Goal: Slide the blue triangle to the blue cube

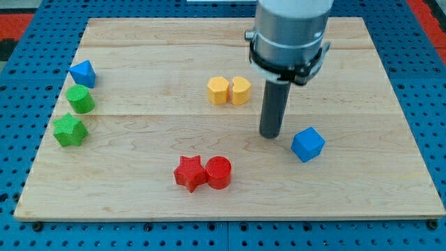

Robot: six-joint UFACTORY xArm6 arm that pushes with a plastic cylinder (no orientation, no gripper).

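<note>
The blue triangle lies near the board's left edge, toward the view's top. The blue cube sits right of centre on the wooden board. My tip rests on the board just left of the blue cube, a small gap between them, and far to the right of the blue triangle. The arm's grey body comes down from the view's top over the tip.
A green cylinder-like block and a green star sit below the blue triangle. A yellow hexagon and a yellow heart touch near centre top. A red star and a red cylinder touch near the bottom.
</note>
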